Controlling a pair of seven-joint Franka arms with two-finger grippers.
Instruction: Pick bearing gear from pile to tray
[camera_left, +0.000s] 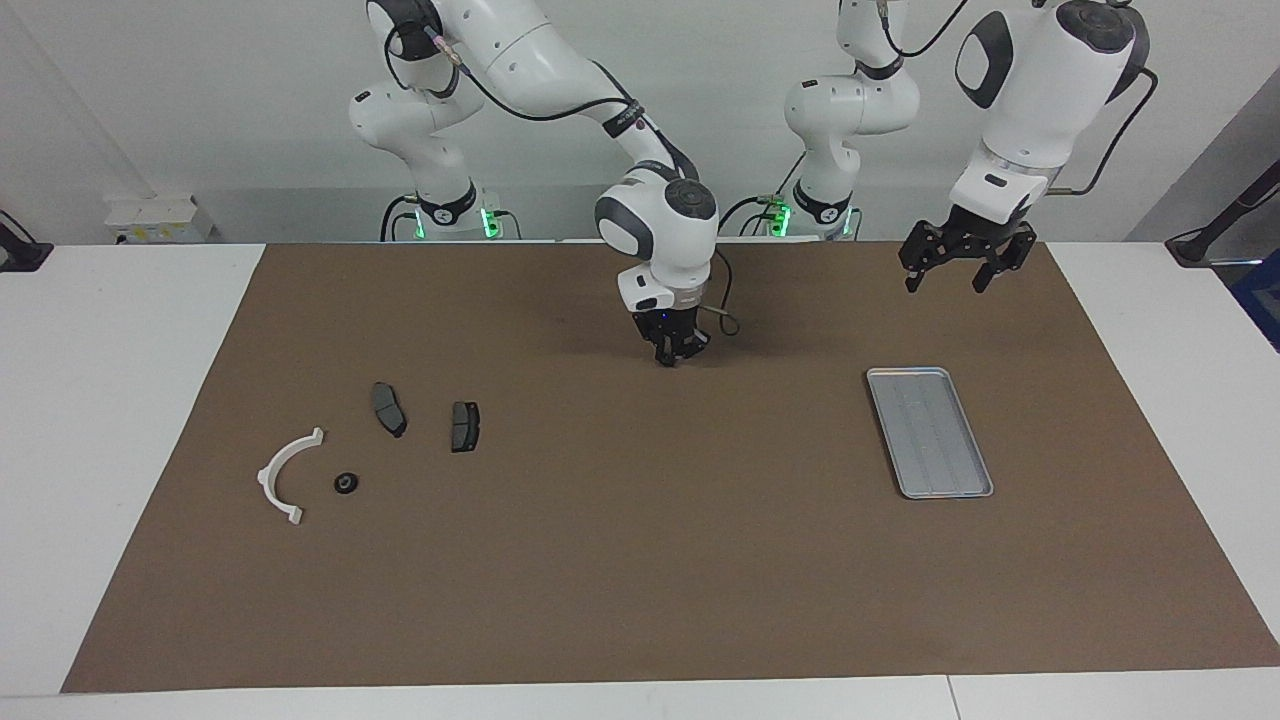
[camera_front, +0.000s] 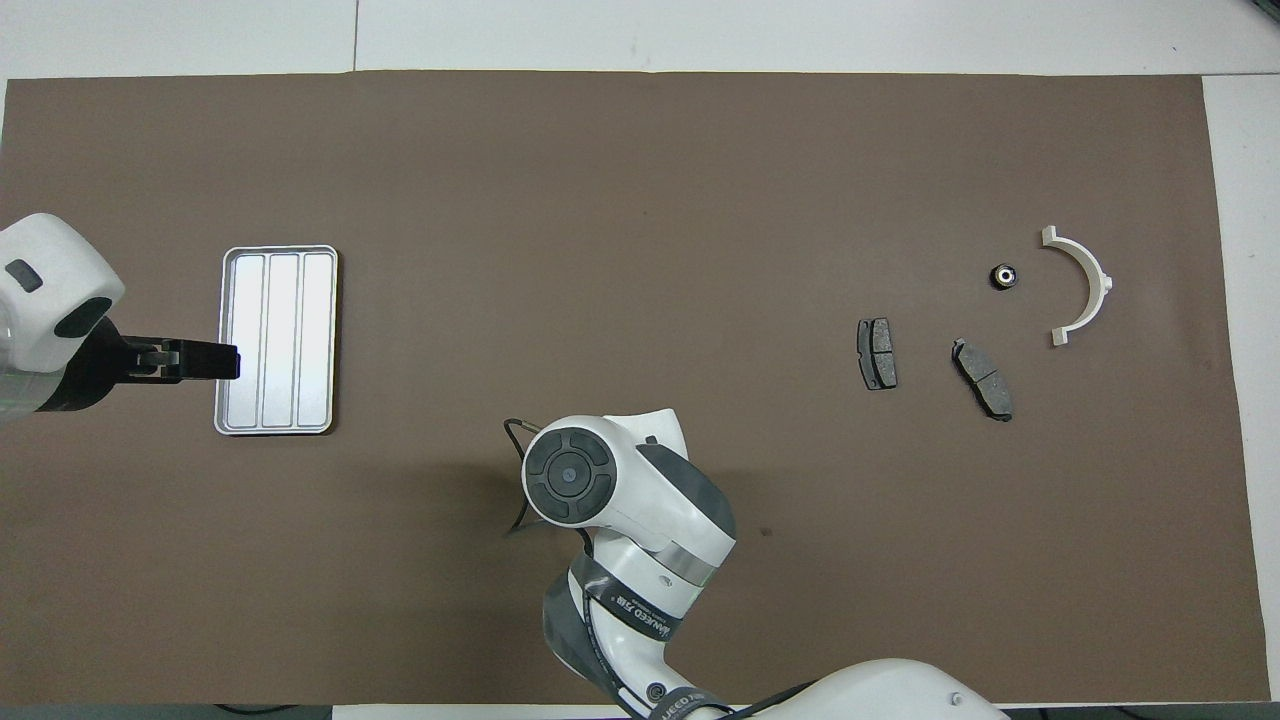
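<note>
The bearing gear (camera_left: 346, 483) (camera_front: 1003, 276), a small black round piece with a pale centre, lies in the pile toward the right arm's end of the table, beside a white arc bracket (camera_left: 268, 474). The silver tray (camera_left: 930, 430) (camera_front: 278, 340) lies empty toward the left arm's end. My right gripper (camera_left: 670, 355) hangs low over the middle of the mat, shut, and I make out nothing between its fingertips. In the overhead view its own wrist hides it. My left gripper (camera_left: 945, 283) (camera_front: 225, 362) is open in the air, over the tray's edge.
Two dark brake pads (camera_left: 389, 408) (camera_left: 465, 426) lie in the pile, nearer to the robots than the bearing gear. A brown mat (camera_left: 640, 560) covers most of the white table.
</note>
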